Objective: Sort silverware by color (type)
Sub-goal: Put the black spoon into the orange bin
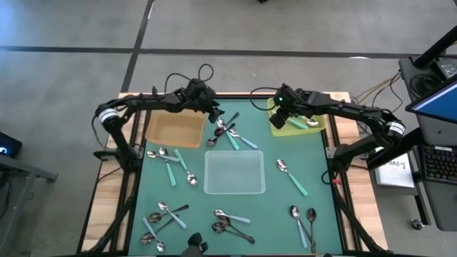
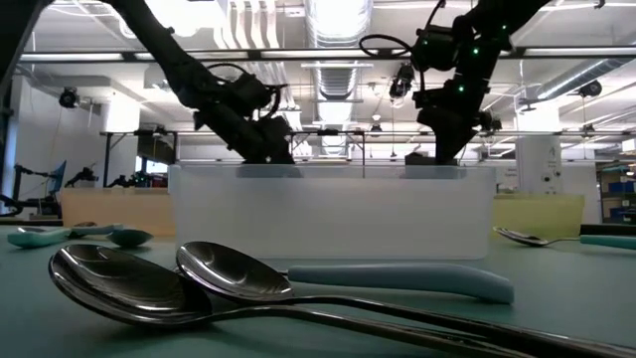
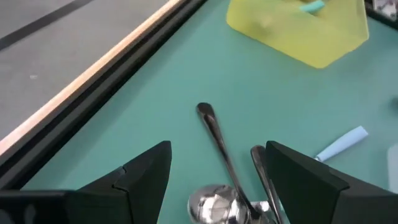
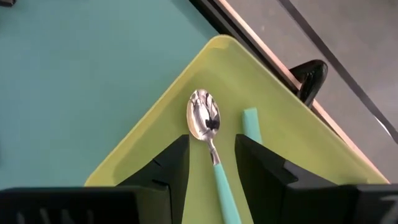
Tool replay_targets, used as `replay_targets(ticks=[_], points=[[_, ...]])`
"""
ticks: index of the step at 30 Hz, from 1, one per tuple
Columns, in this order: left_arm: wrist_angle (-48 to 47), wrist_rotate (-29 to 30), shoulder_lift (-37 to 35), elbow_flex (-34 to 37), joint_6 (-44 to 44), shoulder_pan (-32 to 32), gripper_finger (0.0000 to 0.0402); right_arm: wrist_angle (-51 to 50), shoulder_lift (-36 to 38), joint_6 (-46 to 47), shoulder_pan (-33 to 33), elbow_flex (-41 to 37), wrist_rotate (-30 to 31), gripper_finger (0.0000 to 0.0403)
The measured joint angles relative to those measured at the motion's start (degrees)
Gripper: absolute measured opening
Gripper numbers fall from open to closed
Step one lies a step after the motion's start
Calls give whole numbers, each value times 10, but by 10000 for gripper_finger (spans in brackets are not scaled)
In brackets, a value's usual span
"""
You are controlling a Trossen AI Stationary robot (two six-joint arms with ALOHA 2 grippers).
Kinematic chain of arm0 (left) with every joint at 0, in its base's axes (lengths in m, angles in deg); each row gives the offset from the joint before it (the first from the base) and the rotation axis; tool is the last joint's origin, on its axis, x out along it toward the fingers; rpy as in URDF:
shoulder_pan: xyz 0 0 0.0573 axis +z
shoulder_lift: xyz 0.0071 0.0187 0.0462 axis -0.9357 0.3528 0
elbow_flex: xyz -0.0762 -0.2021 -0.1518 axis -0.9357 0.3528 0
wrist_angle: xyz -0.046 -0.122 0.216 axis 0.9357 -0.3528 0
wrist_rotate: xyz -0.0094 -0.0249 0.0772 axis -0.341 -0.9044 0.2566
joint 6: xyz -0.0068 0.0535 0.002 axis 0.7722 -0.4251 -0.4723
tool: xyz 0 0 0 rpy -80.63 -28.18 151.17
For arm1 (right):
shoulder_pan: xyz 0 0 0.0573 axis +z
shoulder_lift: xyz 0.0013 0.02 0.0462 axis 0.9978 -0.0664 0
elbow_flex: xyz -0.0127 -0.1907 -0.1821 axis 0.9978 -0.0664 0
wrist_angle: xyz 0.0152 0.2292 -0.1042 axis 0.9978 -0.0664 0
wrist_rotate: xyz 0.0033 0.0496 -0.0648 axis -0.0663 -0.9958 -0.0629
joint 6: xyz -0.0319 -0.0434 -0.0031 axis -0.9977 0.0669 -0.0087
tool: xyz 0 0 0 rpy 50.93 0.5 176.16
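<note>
Two dark spoons [image 2: 189, 283] lie closest to the low camera, bowls forward, a pale-blue handle [image 2: 397, 279] just behind them. Largest item: green table mat [image 1: 271, 207] with silverware scattered in clusters around the clear tray [image 1: 235, 173], which looks empty. Brown tray [image 1: 173, 131] at the back left also looks empty; yellow-green tray [image 1: 298, 121] at the back right already holds teal-handled pieces. Left gripper [image 3: 217, 180] hovers over the spoon pile [image 1: 227, 130] beside the brown tray, fingers wide apart, straddling a dark spoon [image 3: 221, 162], nothing held. Right gripper [image 4: 212, 163] sits over the yellow-green tray, fingers close either side of a teal-handled spoon [image 4: 208, 134]; whether it's clamped or released I cannot tell. Handling guess: spoons are light, rigid, slick metal, lying flat on the mat, so low clearance; pinch across the narrow handle mid-shaft, not the rounded bowl, which will likely skate out. Overlapping pieces in the pile may drag along.
</note>
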Motion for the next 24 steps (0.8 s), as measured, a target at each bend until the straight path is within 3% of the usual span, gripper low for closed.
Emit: replay_targets(ticks=[4, 12, 24], points=[[-23, 2, 39, -41, -28, -18, 247, 0, 0, 1, 0, -12, 0, 121], [-115, 69, 104, -125, -79, -30, 247, 0, 0, 11, 0, -21, 0, 121], [-138, 89, 148, -150, -68, -51, 247, 1, 0, 4, 0, -21, 0, 121]])
